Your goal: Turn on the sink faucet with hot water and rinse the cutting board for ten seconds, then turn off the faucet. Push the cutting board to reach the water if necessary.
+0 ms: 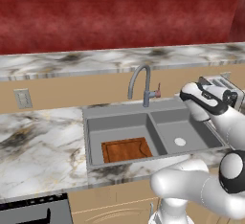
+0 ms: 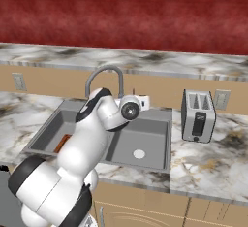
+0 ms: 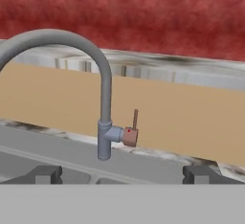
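Note:
The grey gooseneck sink faucet (image 1: 145, 85) (image 2: 104, 78) (image 3: 103, 98) stands behind the sink (image 1: 119, 111) (image 2: 160, 165), its spout arching over the left basin. Its small reddish lever (image 3: 134, 125) (image 1: 157, 92) stands upright on the right side. I see no water. The reddish-brown cutting board (image 1: 126, 150) lies flat at the front of the left basin; a sliver of the board (image 2: 63, 143) shows past my arm. My gripper (image 3: 122, 174) is open, its fingertips (image 3: 45, 173) wide apart. It hovers over the right basin, short of the lever and facing it.
A silver toaster (image 2: 197, 114) (image 1: 217, 82) sits on the counter right of the sink. The right basin has a round pale drain (image 1: 180, 141) (image 2: 139, 154). Wall outlets (image 1: 22, 98) (image 2: 221, 99) are on the backsplash. A dark stove edge (image 1: 33, 211) lies at the lower left.

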Tool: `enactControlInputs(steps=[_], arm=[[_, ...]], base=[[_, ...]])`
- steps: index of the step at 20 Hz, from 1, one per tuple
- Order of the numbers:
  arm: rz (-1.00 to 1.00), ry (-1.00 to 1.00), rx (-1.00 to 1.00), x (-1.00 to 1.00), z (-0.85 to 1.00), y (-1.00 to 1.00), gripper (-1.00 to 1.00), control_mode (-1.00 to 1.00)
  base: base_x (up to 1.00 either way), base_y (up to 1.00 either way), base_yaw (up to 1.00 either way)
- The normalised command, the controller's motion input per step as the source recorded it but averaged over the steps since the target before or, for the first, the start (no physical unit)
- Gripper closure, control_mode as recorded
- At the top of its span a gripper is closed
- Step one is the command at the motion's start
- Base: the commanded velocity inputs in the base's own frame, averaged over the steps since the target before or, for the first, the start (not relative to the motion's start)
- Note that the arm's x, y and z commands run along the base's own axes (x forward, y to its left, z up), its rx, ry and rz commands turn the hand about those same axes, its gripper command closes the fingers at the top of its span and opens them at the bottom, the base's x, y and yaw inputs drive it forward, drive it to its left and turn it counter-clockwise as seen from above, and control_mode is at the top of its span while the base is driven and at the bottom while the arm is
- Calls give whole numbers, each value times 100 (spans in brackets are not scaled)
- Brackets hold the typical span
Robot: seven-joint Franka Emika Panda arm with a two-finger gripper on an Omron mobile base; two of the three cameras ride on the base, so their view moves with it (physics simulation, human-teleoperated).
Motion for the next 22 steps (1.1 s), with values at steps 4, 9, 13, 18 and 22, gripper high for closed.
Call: enactControlInputs(steps=[4,9,13,18,22], arm=[[0,0,0,16,-14,9,-100,-100],[0,0,0,17,-12,8,-100,-100],[0,0,0,17,-14,7,-100,-100],[0,0,0,9,-15,5,-100,-100],[0,0,0,2,-14,3,-100,-100]], base=[[0,0,0],[0,0,0],[0,0,0],[0,0,0],[0,0,0]])
